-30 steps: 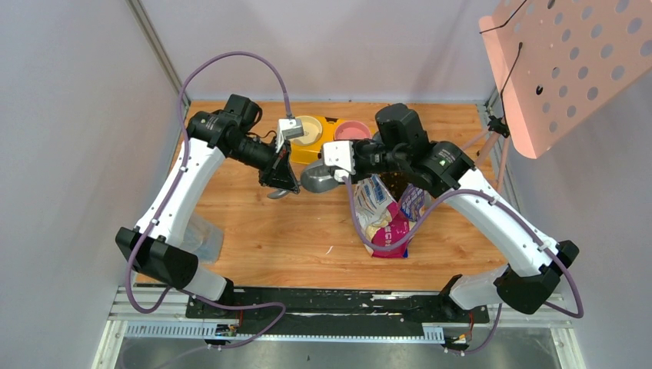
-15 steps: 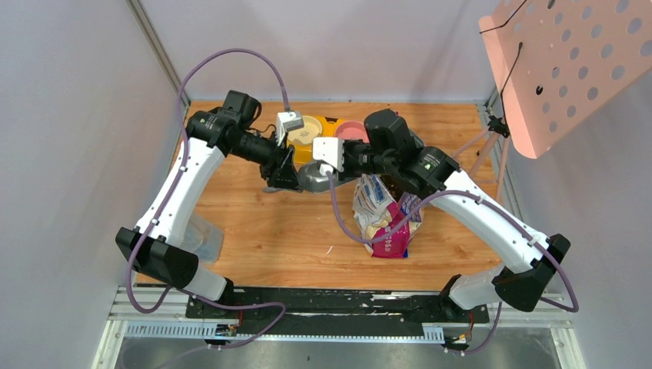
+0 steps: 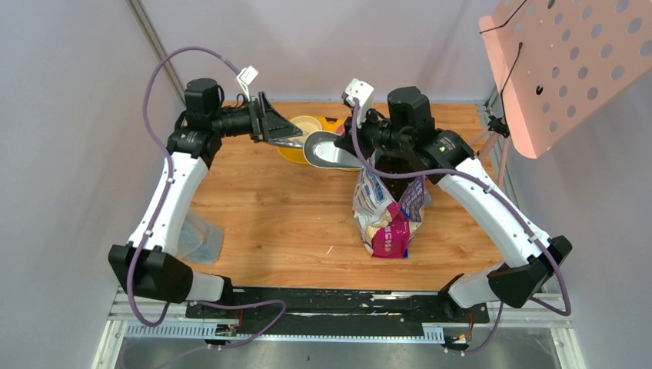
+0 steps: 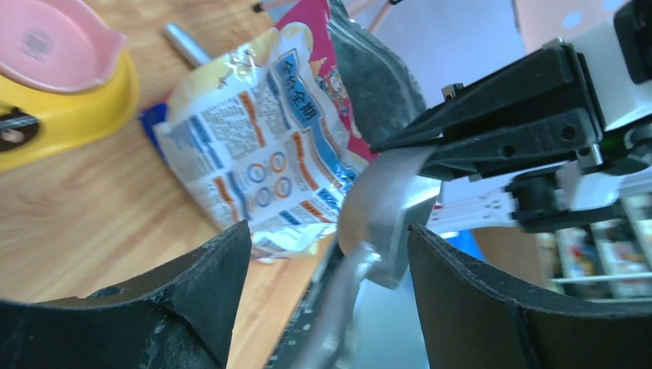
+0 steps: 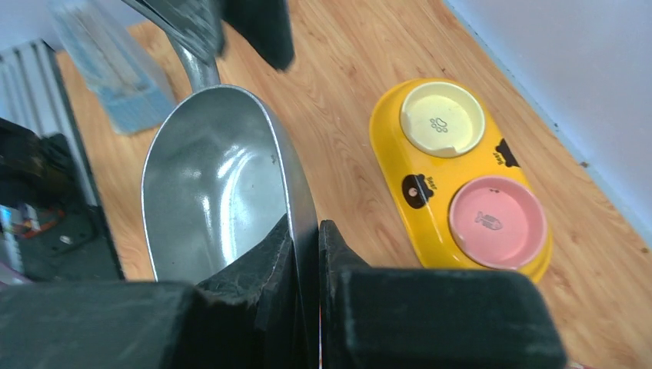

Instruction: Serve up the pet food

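A grey metal scoop (image 3: 329,149) hangs above the table beside the yellow feeder (image 3: 296,154). Its bowl (image 5: 211,192) is empty and shiny. My right gripper (image 5: 307,234) is shut on the scoop's rim, one finger inside the bowl and one outside. My left gripper (image 4: 329,234) is wide open, and the scoop's handle (image 4: 338,304) passes between its fingers (image 4: 192,300) without touching them. The printed bag (image 3: 387,207) stands under the right arm. Brown pet food shows in the bag's open top.
The feeder holds a cream bowl (image 5: 442,119) and a pink bowl (image 5: 496,219). A clear plastic container (image 3: 201,238) stands near the left arm's base. A pink perforated board (image 3: 561,61) hangs at the upper right. Walls close in the table on three sides.
The left gripper opened and let go of the scoop's handle. The right gripper closed on the scoop's rim. Both arms rose and carried the scoop toward the back, near the feeder.
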Controlling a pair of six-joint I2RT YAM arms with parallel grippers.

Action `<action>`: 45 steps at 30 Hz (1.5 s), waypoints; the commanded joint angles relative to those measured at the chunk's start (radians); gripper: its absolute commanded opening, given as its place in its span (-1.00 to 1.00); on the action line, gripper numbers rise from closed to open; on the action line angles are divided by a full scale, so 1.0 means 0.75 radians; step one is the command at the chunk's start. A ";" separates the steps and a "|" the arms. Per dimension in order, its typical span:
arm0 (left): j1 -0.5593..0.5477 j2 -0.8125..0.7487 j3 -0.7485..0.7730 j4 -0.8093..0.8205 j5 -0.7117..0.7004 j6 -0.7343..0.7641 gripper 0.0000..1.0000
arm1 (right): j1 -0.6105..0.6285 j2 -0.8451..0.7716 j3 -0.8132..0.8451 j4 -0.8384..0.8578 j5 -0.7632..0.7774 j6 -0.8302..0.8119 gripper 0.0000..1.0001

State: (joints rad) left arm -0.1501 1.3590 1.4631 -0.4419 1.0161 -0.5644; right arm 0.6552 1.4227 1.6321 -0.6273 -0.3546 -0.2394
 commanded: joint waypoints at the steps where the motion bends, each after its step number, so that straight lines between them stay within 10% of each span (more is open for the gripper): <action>1: 0.018 0.064 -0.043 0.434 0.182 -0.459 0.57 | -0.041 -0.005 0.129 0.113 -0.097 0.261 -1.00; 26: 0.065 0.074 -0.135 0.577 0.349 -0.691 -0.48 | -0.045 0.031 0.047 0.180 0.005 0.327 -1.00; 36: 0.071 0.101 -0.133 0.628 0.352 -0.711 -0.26 | -0.047 0.022 0.005 0.184 0.019 0.329 -1.00; 45: 0.070 0.095 -0.140 0.602 0.342 -0.646 -1.00 | -0.045 0.024 -0.009 0.181 -0.001 0.329 -1.00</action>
State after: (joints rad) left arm -0.1024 1.4441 1.3594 -0.0151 1.2709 -1.1023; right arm 0.6209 1.4643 1.6329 -0.5179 -0.3695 0.0025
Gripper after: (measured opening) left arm 0.342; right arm 0.122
